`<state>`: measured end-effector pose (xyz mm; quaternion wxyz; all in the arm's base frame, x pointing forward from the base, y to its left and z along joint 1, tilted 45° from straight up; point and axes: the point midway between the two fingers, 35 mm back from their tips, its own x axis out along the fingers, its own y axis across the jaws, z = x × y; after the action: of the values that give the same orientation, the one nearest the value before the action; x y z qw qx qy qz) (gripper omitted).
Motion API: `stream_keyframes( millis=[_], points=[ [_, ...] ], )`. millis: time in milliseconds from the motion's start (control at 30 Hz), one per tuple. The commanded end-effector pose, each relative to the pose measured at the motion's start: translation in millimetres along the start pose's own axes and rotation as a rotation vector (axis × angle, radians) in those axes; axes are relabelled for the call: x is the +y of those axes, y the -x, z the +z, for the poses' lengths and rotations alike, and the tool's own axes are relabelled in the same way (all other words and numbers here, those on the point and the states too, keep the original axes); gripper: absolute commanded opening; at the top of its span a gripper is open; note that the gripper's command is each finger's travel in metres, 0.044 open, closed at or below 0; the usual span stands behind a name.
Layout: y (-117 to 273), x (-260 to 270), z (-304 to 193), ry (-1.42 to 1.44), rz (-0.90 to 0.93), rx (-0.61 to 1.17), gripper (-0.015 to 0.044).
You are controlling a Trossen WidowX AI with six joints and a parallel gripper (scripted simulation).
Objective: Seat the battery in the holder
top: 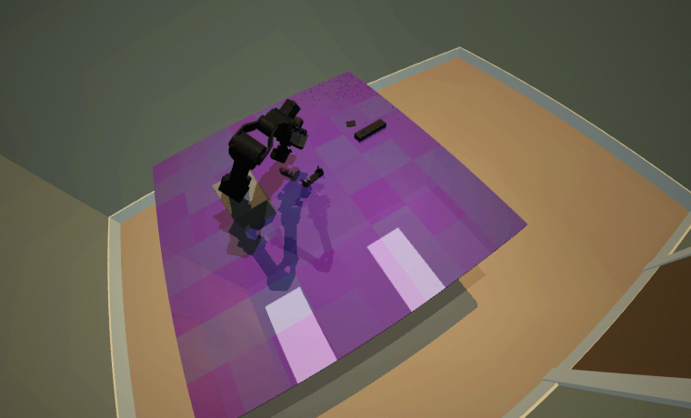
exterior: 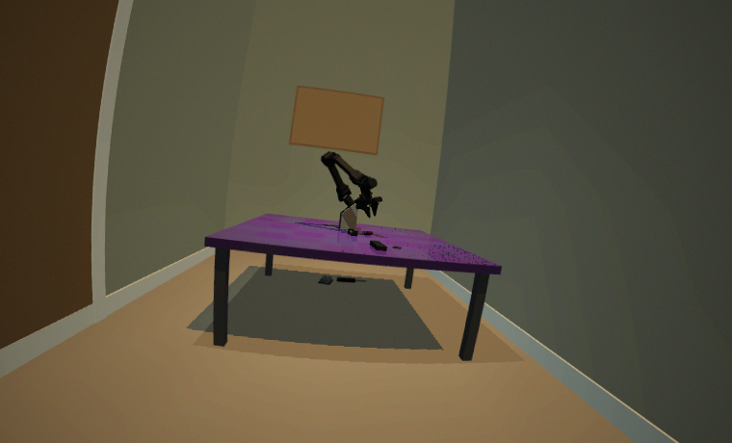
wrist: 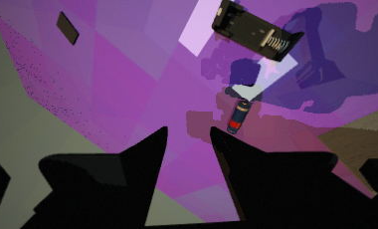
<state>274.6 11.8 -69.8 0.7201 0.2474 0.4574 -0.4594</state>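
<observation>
The battery (top: 287,172) (exterior: 367,233) (wrist: 239,117) lies on its side on the table, outside the holder. In the wrist view it is dark, with a red band near its lower end and a copper-coloured band near the end closer to the holder. The holder (top: 313,177) (exterior: 352,232) (wrist: 250,34) is a black open tray; its coiled spring shows at the right end in the wrist view, and it is empty. My gripper (exterior: 371,213) (wrist: 189,129) is partly open and empty, above the table. In the wrist view the battery lies just beyond and right of the right fingertip.
A long black block (top: 370,129) (exterior: 378,245) and a small dark flat tile (top: 350,124) (exterior: 397,247) (wrist: 68,28) lie on the purple table (top: 390,207) (exterior: 281,242), away from the holder. The arm's pale base block (exterior: 348,218) stands near the battery.
</observation>
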Motion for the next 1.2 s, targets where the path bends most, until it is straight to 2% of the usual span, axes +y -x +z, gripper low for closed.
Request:
stream_keyframes(
  millis=[0, 133, 433, 1167],
  points=[
    [-34, -47, -27, -0.087, -0.250, -0.108, 0.0227],
    [-45, -72, -35, -0.118, -0.351, -0.193, 0.0227],
    [-46, -73, -35, -0.118, -0.351, -0.193, 0.0227],
    [-80, -85, -29, -0.117, -0.352, -0.194, 0.0227]
  ],
)
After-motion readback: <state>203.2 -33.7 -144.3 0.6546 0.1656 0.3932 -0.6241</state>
